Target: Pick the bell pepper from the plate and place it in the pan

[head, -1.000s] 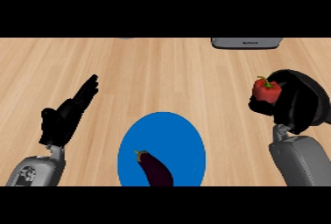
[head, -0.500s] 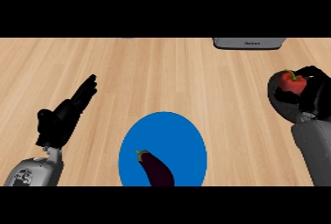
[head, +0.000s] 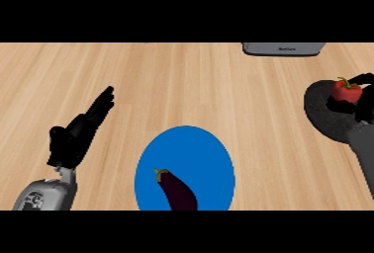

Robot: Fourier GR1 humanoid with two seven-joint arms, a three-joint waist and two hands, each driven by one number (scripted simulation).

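Observation:
The red bell pepper with its green stem is at the far right, over the dark grey pan. Black fingers of my right hand show at the right edge, and they curl round the pepper from above and below. Part of that hand is cut off by the edge. The blue plate lies at the lower middle, well left of the pan. My left hand rests open at the left with its fingers pointing up and away, touching nothing.
A dark purple eggplant lies on the near part of the plate. A grey appliance stands at the counter's far edge, right of centre. My grey right forearm runs from the pan toward the lower right edge.
My right hand has carried the bell pepper further right and slightly up, over the pan at the right edge. Its forearm has partly left the view. The left hand and plate have not moved.

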